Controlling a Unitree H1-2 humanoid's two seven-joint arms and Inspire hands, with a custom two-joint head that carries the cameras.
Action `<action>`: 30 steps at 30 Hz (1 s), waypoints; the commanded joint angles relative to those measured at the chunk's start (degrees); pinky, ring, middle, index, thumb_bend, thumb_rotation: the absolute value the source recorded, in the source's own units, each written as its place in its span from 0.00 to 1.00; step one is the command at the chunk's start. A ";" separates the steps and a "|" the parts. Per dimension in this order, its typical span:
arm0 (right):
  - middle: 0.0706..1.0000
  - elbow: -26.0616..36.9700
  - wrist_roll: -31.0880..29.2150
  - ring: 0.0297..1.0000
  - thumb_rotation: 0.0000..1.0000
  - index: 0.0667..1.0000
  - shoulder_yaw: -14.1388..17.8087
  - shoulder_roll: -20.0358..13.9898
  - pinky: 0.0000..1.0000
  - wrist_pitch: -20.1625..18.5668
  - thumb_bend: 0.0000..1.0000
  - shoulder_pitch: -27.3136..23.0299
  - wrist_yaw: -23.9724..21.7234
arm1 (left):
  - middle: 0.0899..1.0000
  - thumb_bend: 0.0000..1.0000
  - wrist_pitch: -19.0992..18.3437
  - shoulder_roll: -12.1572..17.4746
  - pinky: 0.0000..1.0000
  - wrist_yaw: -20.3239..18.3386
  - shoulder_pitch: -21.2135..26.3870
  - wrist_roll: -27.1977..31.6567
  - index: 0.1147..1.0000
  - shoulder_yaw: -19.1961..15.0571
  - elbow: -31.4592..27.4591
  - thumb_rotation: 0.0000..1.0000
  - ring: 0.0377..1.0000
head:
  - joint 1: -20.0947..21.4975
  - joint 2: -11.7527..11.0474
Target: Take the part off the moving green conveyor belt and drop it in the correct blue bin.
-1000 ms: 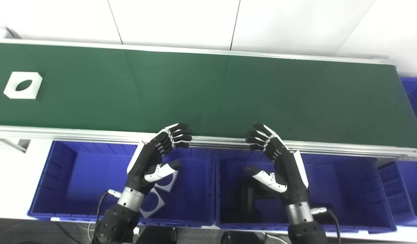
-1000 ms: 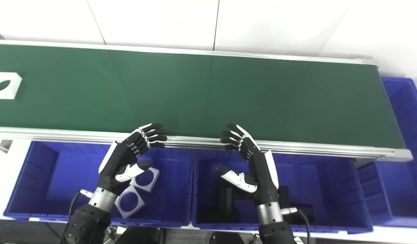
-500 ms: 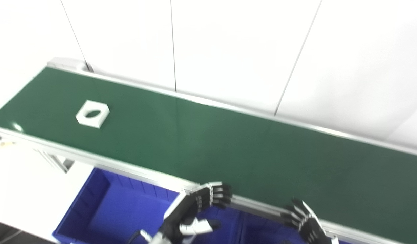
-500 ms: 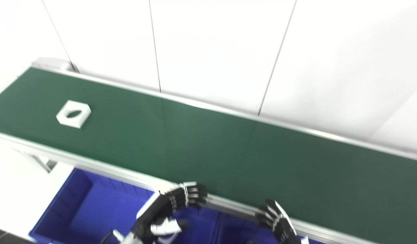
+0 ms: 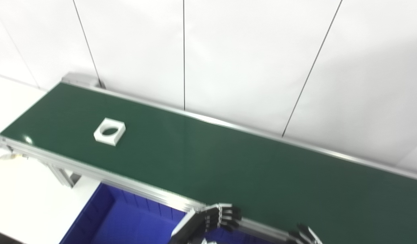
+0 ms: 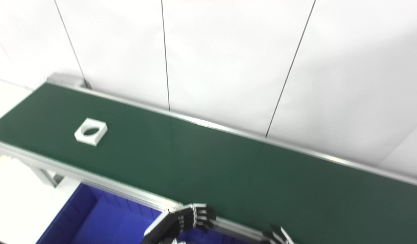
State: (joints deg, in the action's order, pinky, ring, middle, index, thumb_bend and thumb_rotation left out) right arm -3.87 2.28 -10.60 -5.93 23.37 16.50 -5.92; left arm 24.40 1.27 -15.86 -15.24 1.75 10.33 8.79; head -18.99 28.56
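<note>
part [image 5: 109, 131] on belt [image 5: 228, 169], far left | bin [image 5: 127, 223] below belt's near rail, left | left hand [image 5: 211, 222] at near rail, well right of part | right hand [image 5: 305, 235] further right, bottom edge

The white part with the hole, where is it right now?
The white part lies on the green belt toward its far left end, well away from both hands.

The conveyor belt [image 5: 228, 162] is plain dark green, framed by silver rails. The part [image 5: 109, 131] on it is white. The bin [image 5: 127, 222] nearby is deep blue. Both hands, left [image 5: 208, 222] and right [image 5: 305, 235], are black with white panels. The far wall [image 5: 245, 61] is white, crossed by thin dark seams.
</note>
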 commanded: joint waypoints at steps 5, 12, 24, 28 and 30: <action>0.75 1.03 -0.09 0.70 0.58 0.84 0.23 0.47 0.63 3.49 0.70 -0.50 0.28 | 0.72 0.84 2.45 0.09 0.64 0.28 0.49 0.04 0.73 0.17 -1.23 0.48 0.67 | -0.25 0.07; 0.76 0.94 0.08 0.70 0.58 0.85 0.24 0.50 0.63 3.53 0.69 -0.62 0.52 | 0.73 0.85 2.41 1.27 0.65 -0.21 0.35 -0.42 0.75 0.57 -2.69 0.51 0.69 | -0.47 0.08; 0.76 0.93 -0.37 0.71 0.57 0.85 0.14 0.86 0.64 3.53 0.69 -0.60 0.29 | 0.74 0.88 -2.80 7.99 0.67 -1.17 -1.32 2.35 0.77 0.10 -16.19 0.56 0.71 | -0.12 0.47; 0.76 1.13 0.06 0.71 0.57 0.84 0.08 0.97 0.64 3.53 0.68 -0.47 0.48 | 0.75 0.88 -6.20 11.25 0.68 -1.48 -1.10 3.32 0.80 -1.26 -22.79 0.58 0.72 | 0.38 0.78; 0.76 1.21 0.08 0.70 0.58 0.84 0.05 0.96 0.64 3.53 0.68 -0.47 0.48 | 0.76 0.87 -7.10 12.54 0.70 -1.50 -0.68 4.00 0.80 -2.01 -24.95 0.59 0.73 | 0.47 0.93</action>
State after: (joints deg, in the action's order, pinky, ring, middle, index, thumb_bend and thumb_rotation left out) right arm -3.88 2.17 -10.63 -5.32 23.39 16.47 -5.69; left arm 17.52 13.17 -16.99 -16.73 4.73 8.59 -14.04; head -18.54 29.27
